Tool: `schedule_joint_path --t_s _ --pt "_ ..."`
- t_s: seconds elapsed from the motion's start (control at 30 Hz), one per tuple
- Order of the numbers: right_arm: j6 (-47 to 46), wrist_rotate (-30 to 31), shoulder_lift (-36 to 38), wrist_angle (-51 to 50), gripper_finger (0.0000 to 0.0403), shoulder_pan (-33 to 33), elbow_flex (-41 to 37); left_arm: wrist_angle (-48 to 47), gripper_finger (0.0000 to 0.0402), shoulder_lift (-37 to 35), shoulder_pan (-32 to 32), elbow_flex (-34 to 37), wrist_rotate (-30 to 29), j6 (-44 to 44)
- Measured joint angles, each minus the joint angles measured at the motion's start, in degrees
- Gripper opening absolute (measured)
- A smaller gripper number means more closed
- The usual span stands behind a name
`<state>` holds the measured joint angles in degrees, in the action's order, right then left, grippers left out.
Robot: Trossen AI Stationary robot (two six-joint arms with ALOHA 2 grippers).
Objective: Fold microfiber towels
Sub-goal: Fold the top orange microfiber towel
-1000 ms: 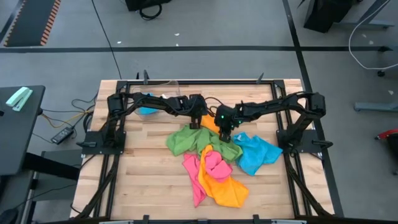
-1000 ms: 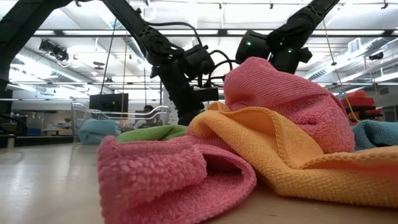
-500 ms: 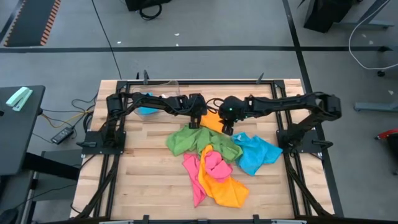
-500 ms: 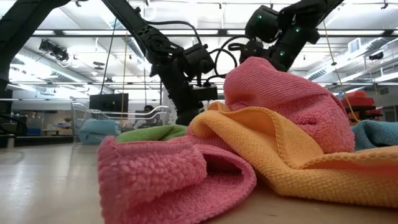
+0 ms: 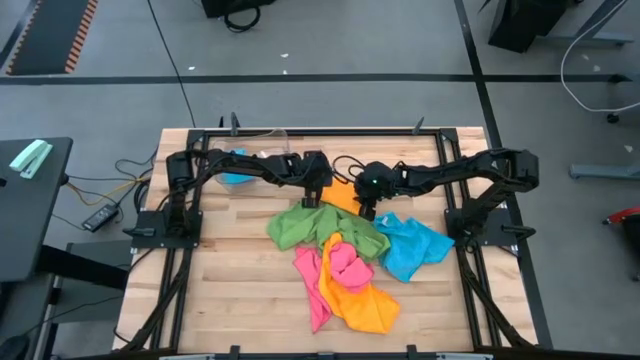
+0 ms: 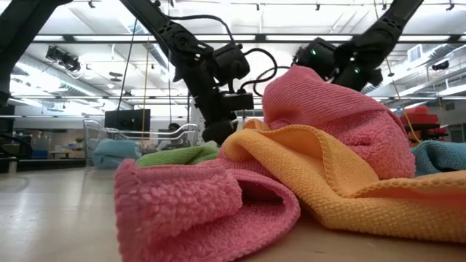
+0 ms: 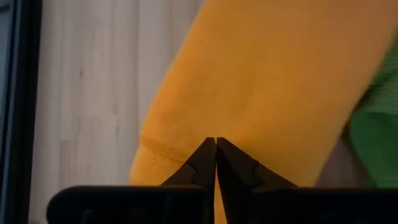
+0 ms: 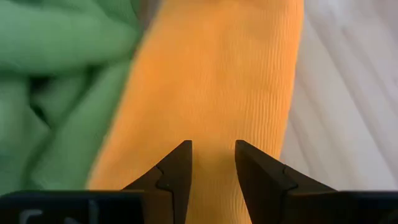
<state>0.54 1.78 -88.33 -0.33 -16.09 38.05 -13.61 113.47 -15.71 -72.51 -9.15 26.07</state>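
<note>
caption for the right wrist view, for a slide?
Right gripper, fingers apart, poised over an orange towel lying beside a green towel on the wooden table.

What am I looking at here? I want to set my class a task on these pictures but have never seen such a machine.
Two dark robot arms work at a wooden table. One picture looks down from above, one looks level across the tabletop, and two come from cameras on the wrists. A heap of small towels lies there: green, pink, blue, and two orange ones, one in the heap, one flat at the back. The left hand is shut at the flat orange towel's edge; a grip on it cannot be confirmed. The right hand hangs open over the same towel.
</note>
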Motion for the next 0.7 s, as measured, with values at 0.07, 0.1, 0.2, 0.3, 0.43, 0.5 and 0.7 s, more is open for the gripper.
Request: schedule_joint_path --t_s 0.07,0.1,0.2,0.3,0.43,0.5,0.7 --pt "-0.17 0.28 -0.04 -0.19 0.0131 -0.62 -1.22 0.03 0.0017 0.00 0.91 0.00 -0.02 1.17" --pt "-0.43 0.27 -0.04 -0.22 0.0131 -0.95 -1.42 0.06 0.0016 0.00 1.43 0.00 -0.01 1.72" --pt "-0.51 0.30 -0.04 0.63 0.0131 -1.56 -1.43 0.47 0.0019 0.00 2.50 0.00 0.09 3.25" --pt "0.25 0.37 0.30 0.03 0.0131 -1.54 -1.39 0.48 0.0025 0.22 2.69 0.00 0.21 3.12" --pt "0.59 0.35 4.19 -0.86 0.0131 -1.51 -1.05 -0.41 0.0029 0.52 1.71 0.07 0.02 3.08" --pt "0.76 0.37 6.70 -1.41 0.0131 -1.48 -0.88 -0.38 0.0027 0.52 1.28 0.04 0.00 3.08" --pt "-0.09 -0.68 8.82 -3.55 0.0131 -1.06 -2.04 -0.86 0.0016 0.56 0.03 0.04 0.13 3.08"
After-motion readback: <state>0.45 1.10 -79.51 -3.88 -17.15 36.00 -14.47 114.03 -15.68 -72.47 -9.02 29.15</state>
